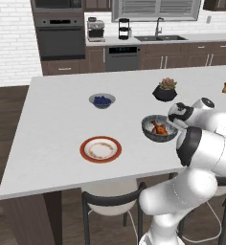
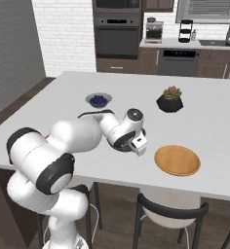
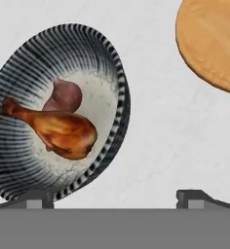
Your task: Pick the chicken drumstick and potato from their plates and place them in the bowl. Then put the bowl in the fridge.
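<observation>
The dark speckled bowl (image 3: 48, 53) stands on the white island near its right front. Inside it lie the glossy chicken drumstick (image 3: 63, 131) and, behind it, the reddish potato (image 3: 66, 95). My gripper (image 3: 117, 199) hangs open just above the bowl's right rim, with one fingertip (image 3: 39, 198) over the bowl's edge and the other over bare counter. In the left base view the bowl (image 1: 151, 134) holds the drumstick (image 1: 158, 128), with the gripper (image 1: 175, 123) at its right side. The wooden plate (image 2: 177, 159) and the red-rimmed plate (image 1: 100, 149) are bare. The fridge is out of view.
A small grey bowl of blueberries (image 1: 102, 100) and a black plant pot (image 1: 165, 91) stand further back on the island. Dark stools (image 1: 110, 201) are tucked under its front edge. Oven, dishwasher and sink line the far wall.
</observation>
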Tool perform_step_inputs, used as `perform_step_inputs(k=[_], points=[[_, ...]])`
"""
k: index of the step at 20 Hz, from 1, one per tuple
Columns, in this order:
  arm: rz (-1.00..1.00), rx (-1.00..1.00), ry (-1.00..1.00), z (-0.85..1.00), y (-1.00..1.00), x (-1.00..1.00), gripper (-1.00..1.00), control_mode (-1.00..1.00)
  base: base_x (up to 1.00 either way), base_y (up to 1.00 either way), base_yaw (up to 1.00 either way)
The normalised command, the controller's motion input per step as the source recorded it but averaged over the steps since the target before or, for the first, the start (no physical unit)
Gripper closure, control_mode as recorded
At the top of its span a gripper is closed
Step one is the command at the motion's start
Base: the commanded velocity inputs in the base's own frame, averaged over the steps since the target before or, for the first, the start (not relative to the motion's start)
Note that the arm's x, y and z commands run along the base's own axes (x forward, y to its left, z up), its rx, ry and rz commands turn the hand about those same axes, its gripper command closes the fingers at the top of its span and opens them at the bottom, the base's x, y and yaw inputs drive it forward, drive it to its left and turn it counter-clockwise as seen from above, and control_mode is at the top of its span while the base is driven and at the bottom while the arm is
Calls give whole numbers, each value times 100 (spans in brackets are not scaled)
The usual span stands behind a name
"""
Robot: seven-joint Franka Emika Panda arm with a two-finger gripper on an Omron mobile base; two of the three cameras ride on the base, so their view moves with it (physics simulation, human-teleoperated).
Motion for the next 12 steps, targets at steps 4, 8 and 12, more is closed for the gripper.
perform_step_inputs(k=[4, 8, 12], points=[[0, 2, 0, -34, -13, 48, -100, -100, 0, 0, 0], [-2, 2, 0, -29, -14, 47, -100, -100, 0, 0, 0], [-1, 3, 0, -21, -16, 39, -100, -100, 0, 0, 0]])
